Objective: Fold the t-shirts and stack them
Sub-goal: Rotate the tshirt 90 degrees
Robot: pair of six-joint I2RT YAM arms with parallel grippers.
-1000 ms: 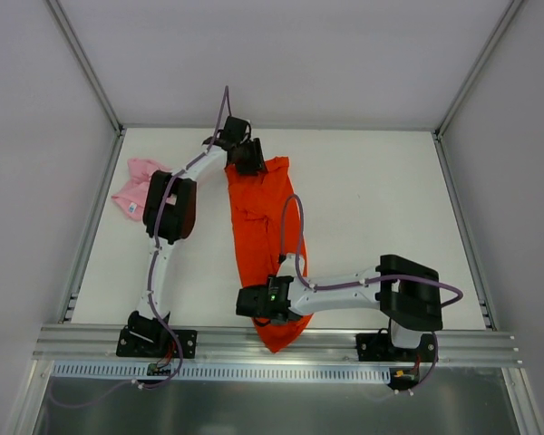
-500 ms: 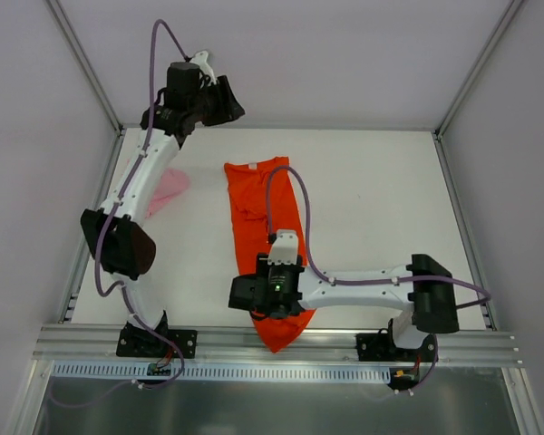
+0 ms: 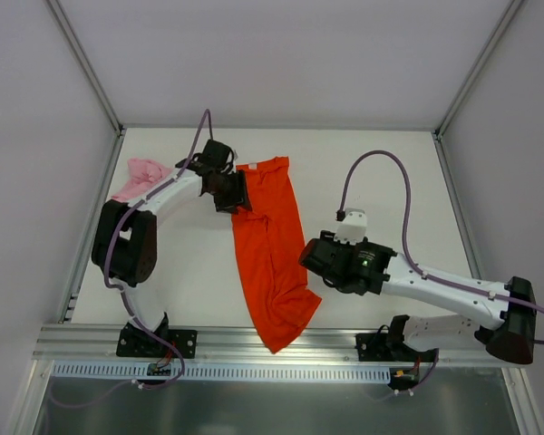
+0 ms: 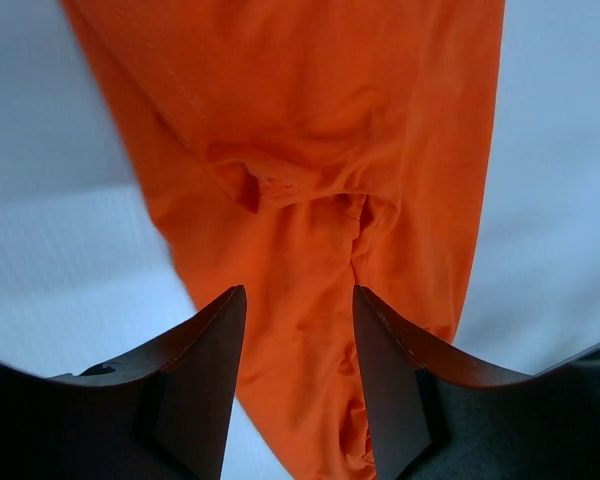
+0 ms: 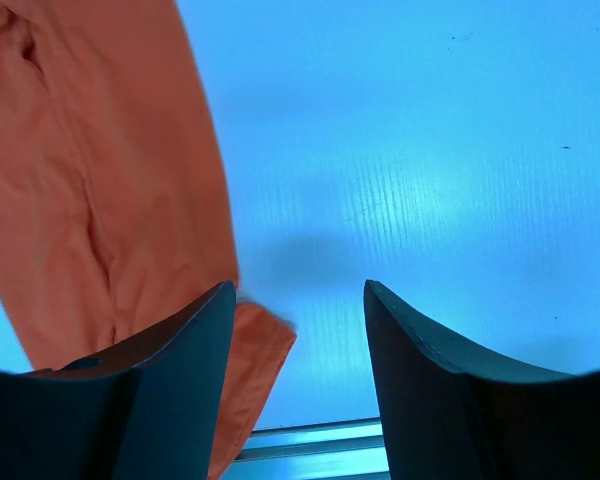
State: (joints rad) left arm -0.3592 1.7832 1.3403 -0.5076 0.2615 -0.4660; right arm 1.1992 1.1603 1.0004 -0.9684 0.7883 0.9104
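Orange-red t-shirt (image 3: 270,245) is the one both arms are busy with. The left gripper (image 3: 230,192) has its two fingers spread apart with nothing between them. It hangs over the left edge of the shirt, and its own camera shows orange cloth under the fingers. The right gripper (image 3: 310,257) is spread wide too and holds nothing. It sits just beside the shirt's right edge, over bare table (image 3: 390,181), so the cloth lies to its left.

The shirt is a long, thin strip. It runs from the far side of the table toward the near edge, leaning a little to the right as it comes. Its near tip reaches the metal rail (image 3: 254,343). I think the next move is to fold the strip end to end. The left gripper is closer to the far end, the right one to the near end.

The pale pink t-shirt (image 3: 143,177) lies bunched up by the far left corner, apart from the orange one.
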